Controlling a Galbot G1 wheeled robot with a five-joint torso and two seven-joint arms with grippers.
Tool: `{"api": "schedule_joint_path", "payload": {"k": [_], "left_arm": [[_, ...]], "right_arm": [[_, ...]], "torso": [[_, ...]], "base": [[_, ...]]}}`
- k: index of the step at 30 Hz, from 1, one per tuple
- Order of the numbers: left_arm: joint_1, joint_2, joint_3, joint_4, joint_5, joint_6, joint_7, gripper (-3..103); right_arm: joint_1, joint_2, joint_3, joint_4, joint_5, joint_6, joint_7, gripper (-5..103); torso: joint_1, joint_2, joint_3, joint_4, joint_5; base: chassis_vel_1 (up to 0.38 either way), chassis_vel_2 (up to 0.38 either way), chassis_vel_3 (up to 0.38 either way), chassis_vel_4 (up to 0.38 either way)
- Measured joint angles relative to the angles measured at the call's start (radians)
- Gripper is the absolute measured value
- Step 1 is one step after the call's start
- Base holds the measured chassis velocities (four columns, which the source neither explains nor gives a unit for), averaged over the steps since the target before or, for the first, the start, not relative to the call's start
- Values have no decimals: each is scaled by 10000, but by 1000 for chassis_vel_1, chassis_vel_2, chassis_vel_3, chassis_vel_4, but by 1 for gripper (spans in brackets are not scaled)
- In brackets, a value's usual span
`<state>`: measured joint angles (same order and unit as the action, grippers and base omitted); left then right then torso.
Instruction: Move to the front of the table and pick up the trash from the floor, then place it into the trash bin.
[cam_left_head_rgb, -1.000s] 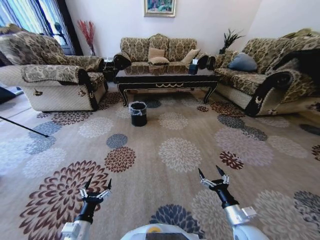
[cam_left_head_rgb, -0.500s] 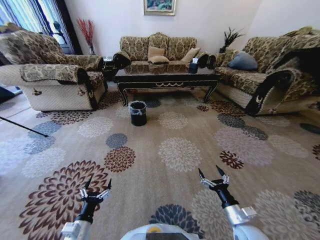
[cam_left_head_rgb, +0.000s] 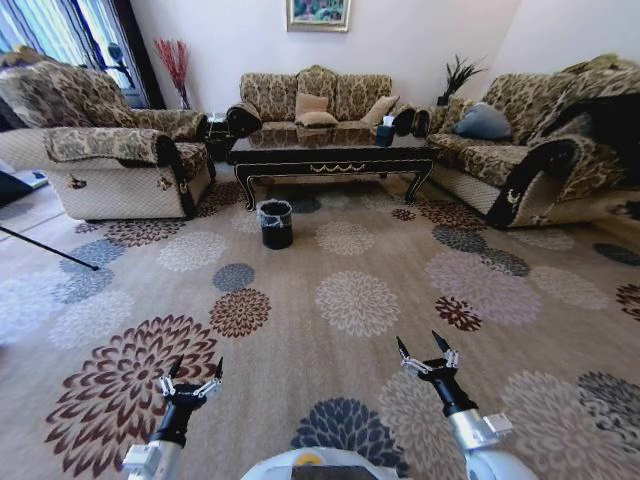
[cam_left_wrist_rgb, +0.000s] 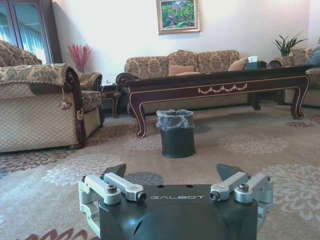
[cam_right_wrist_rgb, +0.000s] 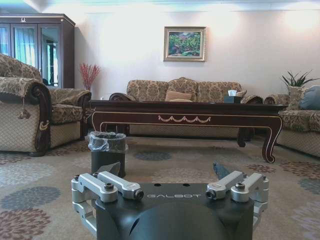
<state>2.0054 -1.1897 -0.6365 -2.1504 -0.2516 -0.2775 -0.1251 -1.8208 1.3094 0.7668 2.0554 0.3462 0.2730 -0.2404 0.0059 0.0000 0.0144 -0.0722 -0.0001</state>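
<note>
We see the small round black bucket-like trash bin (cam_left_head_rgb: 276, 225) with its clear plastic liner folded over the rim standing upright on the floral carpet (cam_left_head_rgb: 350, 300), just in front of the left end of the long low dark glossy wooden desk (cam_left_head_rgb: 335, 157) with curved legs and a gold scroll ornament on its front edge. The bin stands apart from the desk's leg. No trash on the floor is clear enough for us to make out from here.

Patterned sofas close in the desk on three sides: a large armchair (cam_left_head_rgb: 100, 150) to our left, a sofa (cam_left_head_rgb: 315, 100) behind the desk, and another sofa (cam_left_head_rgb: 540, 140) to our right. On the desk's right end sits a small dark box with white tissue (cam_left_head_rgb: 387, 133). Between us and the bin lies a broad stretch of open carpet.

Our left claw (cam_left_head_rgb: 194, 378) hangs low over the carpet near the bottom of the head view, fingers spread apart and holding nothing; in its wrist view the bin (cam_left_wrist_rgb: 176, 133) stands well ahead, almost centred beyond the left claw (cam_left_wrist_rgb: 175, 175). Our right claw (cam_left_head_rgb: 424, 352) is likewise splayed and unloaded, well apart from the bin, which its wrist camera shows ahead (cam_right_wrist_rgb: 107, 152) beyond the right claw (cam_right_wrist_rgb: 167, 172).
</note>
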Motion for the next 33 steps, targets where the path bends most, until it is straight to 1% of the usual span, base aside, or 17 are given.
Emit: {"api": "schedule_joint_path", "payload": {"k": [22,26,28,29,30,33], "left_arm": [[0,0,0,0,0,0,0,100],[0,0,0,0,0,0,0,100],[0,0,0,0,0,0,0,100],[0,0,0,0,0,0,0,100],[0,0,0,0,0,0,0,100],[0,0,0,0,0,0,0,100]], "right_arm": [[0,1,0,0,0,0,0,100],[0,0,0,0,0,0,0,100],[0,1,0,0,0,0,0,100],[0,0,0,0,0,0,0,100],[0,0,0,0,0,0,0,100],[0,0,0,0,0,0,0,100]], "torso": [[1,6,11,-1,0],[9,89,80,-1,0],[8,168,161,-1,1],[7,247,241,-1,0],[7,247,241,-1,0],[7,362,355,-1,0]], "base": [[4,-4,-4,5],[0,0,0,0],[0,0,0,0],[0,0,0,0],[0,0,0,0],[0,0,0,0]]}}
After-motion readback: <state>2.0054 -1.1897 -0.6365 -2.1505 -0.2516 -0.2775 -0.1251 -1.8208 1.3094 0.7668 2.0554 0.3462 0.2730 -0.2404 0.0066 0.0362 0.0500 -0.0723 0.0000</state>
